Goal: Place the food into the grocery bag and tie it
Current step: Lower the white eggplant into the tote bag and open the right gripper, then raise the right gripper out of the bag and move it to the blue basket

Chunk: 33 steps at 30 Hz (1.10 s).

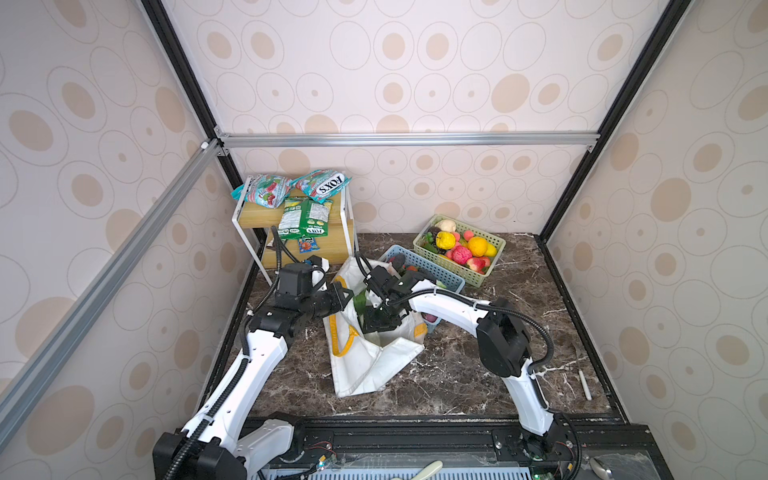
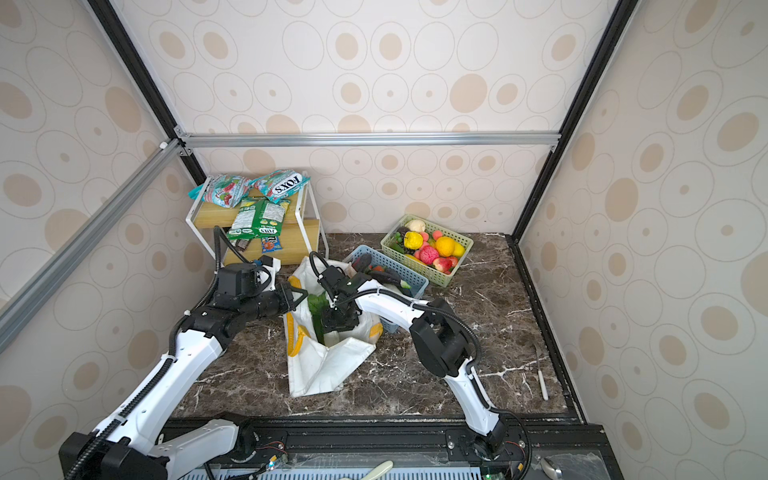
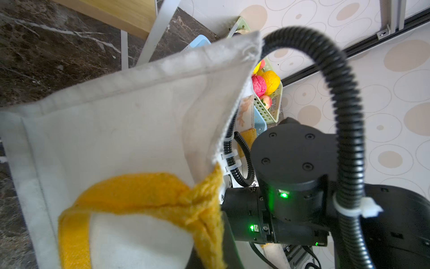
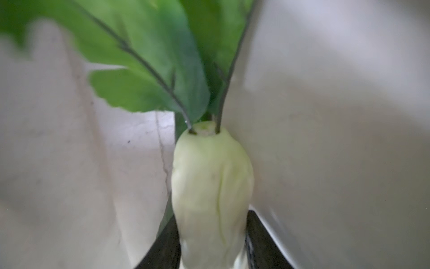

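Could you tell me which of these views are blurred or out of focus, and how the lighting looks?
Right wrist view: smeared throughout, with the pale leafy vegetable and the grocery bag fabric around it both soft. Left wrist view: the near yellow handle is out of focus, while the green basket beyond looks crisper. Both top views: sharp and evenly lit, no glare.

Bag (image 1: 374, 365) sitting mid-bench (image 1: 478, 374). Shelf (image 1: 257, 216) standing behind-left, packets (image 1: 305, 216) lying on it. Near basket (image 1: 428, 268) sitting just behind-right of bag, far basket (image 1: 478, 282) sitting behind that, food (image 1: 461, 253) lying in both. Left tool (image 1: 347, 297) clamping bag's left rim. Right tool (image 1: 376, 328) sitting inside bag, radish (image 4: 211, 186) sitting between its jaws.
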### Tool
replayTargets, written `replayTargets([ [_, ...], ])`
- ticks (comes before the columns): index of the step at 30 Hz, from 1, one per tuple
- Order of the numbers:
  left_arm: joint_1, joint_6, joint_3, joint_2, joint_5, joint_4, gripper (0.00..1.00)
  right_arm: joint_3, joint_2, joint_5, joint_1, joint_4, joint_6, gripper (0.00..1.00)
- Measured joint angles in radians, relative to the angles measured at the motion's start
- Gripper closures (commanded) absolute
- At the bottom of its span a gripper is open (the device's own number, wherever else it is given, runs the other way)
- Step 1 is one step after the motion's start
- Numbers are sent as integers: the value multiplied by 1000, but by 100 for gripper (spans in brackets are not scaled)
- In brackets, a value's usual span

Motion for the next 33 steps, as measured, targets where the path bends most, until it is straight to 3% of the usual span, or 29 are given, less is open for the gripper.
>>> replayTargets([
  [7, 0, -16, -23, -9, -34, 0, 100, -9, -5, 19, 1, 0, -27, 35],
  [15, 0, -38, -51, -13, -83, 0, 100, -8, -85, 5, 0, -9, -93, 28],
  [26, 1, -53, -84, -13, -126, 4, 100, 16, -261, -35, -31, -28, -176, 28],
  [33, 2, -74, -100, -25, -171, 4, 100, 44, -316, -41, -126, -64, -195, 28],
])
